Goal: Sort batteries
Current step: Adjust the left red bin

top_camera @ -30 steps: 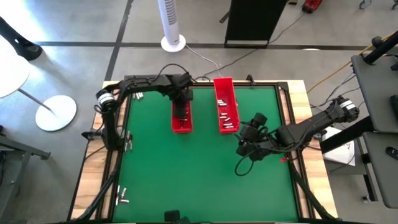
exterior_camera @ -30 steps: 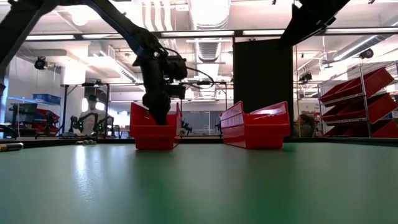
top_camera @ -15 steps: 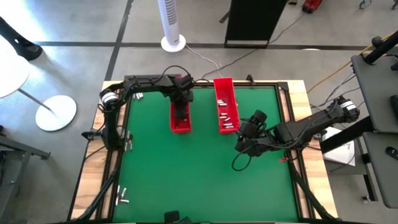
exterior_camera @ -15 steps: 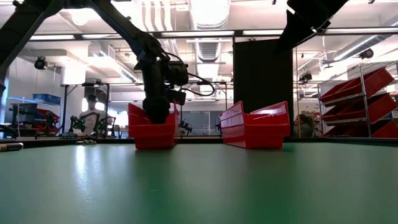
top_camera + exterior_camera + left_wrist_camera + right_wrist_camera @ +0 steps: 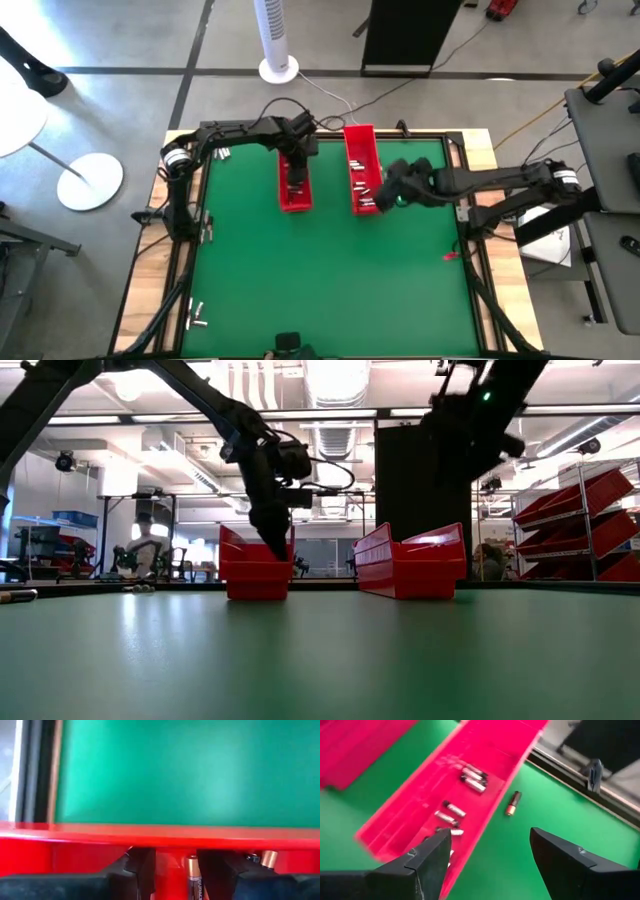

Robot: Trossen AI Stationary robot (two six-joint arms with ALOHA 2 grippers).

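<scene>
We see two red trays on the green mat (image 5: 320, 290); the left gripper (image 5: 297, 172) hangs inside the left tray (image 5: 294, 198), its fingers (image 5: 142, 865) apart with nothing clamped, and a copper-topped battery (image 5: 193, 879) lies in the tray between them, with a second one (image 5: 268, 858) just beside. The right gripper (image 5: 490, 852) hovers over the near end of the right tray (image 5: 362, 140), its fingers spread wide and empty; several batteries (image 5: 454, 810) lie scattered in that tray, and one loose battery (image 5: 513, 803) lies on the mat just beside its wall.
</scene>
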